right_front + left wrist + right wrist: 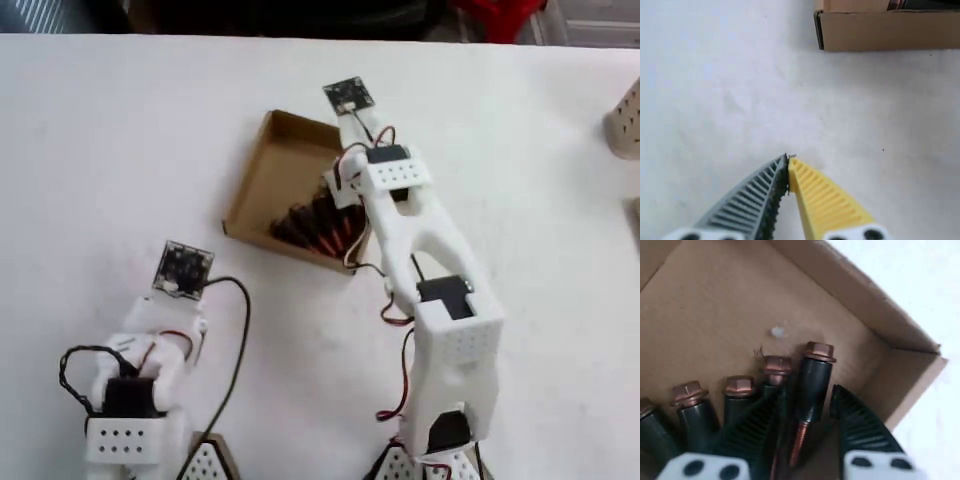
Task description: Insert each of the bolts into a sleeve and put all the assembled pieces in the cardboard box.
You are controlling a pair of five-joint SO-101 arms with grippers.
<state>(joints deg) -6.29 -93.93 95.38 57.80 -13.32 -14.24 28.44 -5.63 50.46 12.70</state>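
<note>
Right tool (pixel 808 390) open astride sleeved bolt (pixel 817 371) inside cardboard box (pixel 875 310); left tool (pixel 788 160) closed, empty. Likely rigid, slick: grip mid-sleeve.

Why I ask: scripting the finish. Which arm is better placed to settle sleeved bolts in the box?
Right: its jaws are open inside the cardboard box astride a sleeved bolt; the left jaws are shut over table.

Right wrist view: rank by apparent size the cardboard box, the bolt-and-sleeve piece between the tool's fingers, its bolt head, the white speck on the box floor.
1. cardboard box
2. bolt-and-sleeve piece
3. bolt head
4. white speck, farther off but clearly smallest
</note>
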